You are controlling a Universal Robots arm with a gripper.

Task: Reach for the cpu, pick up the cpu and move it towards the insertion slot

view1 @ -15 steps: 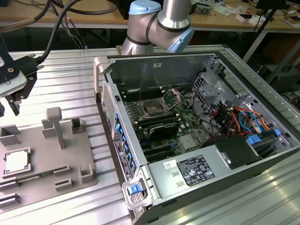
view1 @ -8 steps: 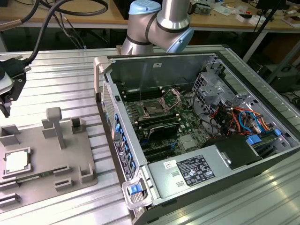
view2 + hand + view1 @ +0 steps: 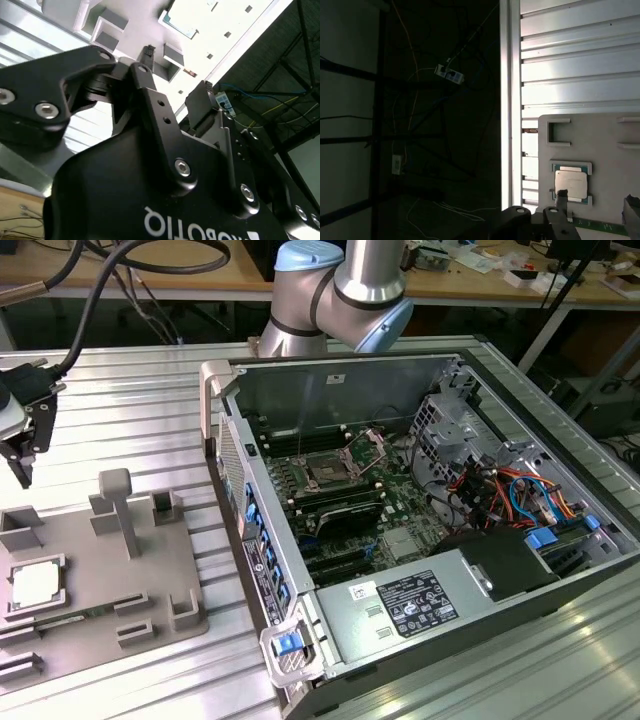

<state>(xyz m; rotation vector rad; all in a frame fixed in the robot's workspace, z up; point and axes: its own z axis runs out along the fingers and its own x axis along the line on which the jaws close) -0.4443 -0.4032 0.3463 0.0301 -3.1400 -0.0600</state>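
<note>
The cpu (image 3: 35, 585) is a flat silvery square lying in a recess of the grey plastic tray (image 3: 100, 570) at the exterior view's left. My gripper (image 3: 22, 465) hangs above the tray's far left corner, apart from the cpu and pointing down. In the first wrist view the cpu (image 3: 571, 184) lies just beyond one dark fingertip (image 3: 561, 195), with the other fingertip (image 3: 630, 204) well to the side, so the gripper (image 3: 595, 200) is open and holds nothing. The insertion slot (image 3: 330, 468) sits on the green board inside the open computer case, its metal bracket raised.
The open computer case (image 3: 400, 540) takes up the middle and right of the ribbed metal table (image 3: 130, 420). Upright grey posts (image 3: 115, 505) stand on the tray between the cpu and the case. The arm's base (image 3: 340, 290) stands behind the case. Cables and drive cages fill the case's right side.
</note>
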